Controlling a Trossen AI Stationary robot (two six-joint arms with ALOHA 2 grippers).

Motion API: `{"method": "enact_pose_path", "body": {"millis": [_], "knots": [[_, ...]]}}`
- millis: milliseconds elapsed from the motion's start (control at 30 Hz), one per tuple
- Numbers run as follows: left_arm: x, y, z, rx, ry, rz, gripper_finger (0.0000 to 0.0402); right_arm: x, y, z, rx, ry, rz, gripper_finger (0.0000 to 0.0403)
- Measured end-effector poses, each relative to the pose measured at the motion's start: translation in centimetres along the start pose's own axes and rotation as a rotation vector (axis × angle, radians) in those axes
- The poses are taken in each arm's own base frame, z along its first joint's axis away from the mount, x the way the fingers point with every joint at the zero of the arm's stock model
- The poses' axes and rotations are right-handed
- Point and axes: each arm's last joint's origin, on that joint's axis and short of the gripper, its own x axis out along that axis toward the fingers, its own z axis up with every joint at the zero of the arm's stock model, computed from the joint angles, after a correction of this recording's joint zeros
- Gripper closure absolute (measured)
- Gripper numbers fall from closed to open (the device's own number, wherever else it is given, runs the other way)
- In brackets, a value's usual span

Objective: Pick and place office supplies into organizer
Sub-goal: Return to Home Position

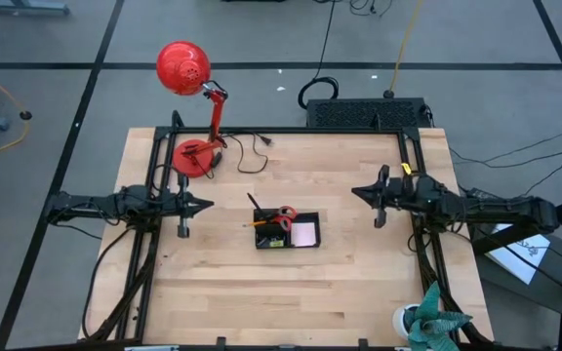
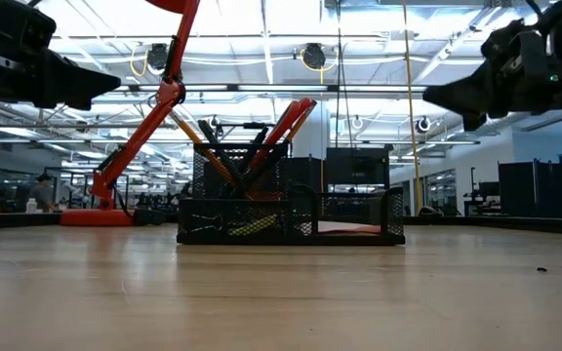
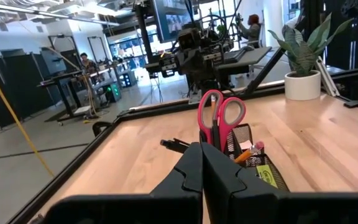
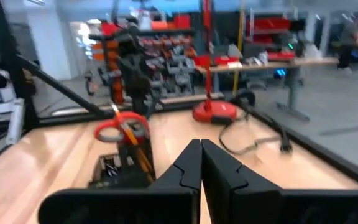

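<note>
The left gripper (image 3: 202, 154) has its jaws pressed together on nothing, and the right gripper (image 4: 201, 152) likewise. Both hover well apart from the organizer (image 1: 260, 235), which stands between them at mid-table (image 1: 359, 283) with bare wood all around. The scissors (image 1: 284, 215) stand in it, and the pink pad (image 1: 304, 234) lies in its right section. The red lamp (image 1: 195, 156) stands near the far edge.

Black jointed arms (image 1: 105, 207), tapered left pincer (image 1: 206, 206) and right pincer (image 1: 357, 192)
</note>
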Motion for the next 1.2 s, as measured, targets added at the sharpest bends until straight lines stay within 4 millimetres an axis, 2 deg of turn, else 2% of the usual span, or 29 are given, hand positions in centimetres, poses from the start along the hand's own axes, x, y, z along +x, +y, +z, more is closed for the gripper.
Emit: {"method": "enact_pose_path", "body": {"millis": [233,467,767,967,1200], "knots": [[0.0,-0.1,0.0,-0.021,0.002,-0.019,0.04,-0.5,0.3,0.9,-0.053,-0.087,0.041,0.0403],[0.0,-0.1,-0.1,-0.022,0.006,-0.022,0.04,-0.9,0.5,1.0,-0.062,-0.104,0.057,0.0403],[0.4,-0.2,-0.6,-0.049,0.076,-0.034,0.0398,-1.6,0.5,1.9,-0.059,-0.193,0.062,0.0403],[0.8,-0.4,-1.2,-0.128,0.141,-0.039,0.0382,-1.7,0.5,2.1,0.01,-0.215,0.069,0.0403],[1.0,-0.4,-1.5,-0.08,0.174,-0.024,0.0395,-1.7,0.5,2.1,0.063,-0.215,0.075,0.0403]]}}
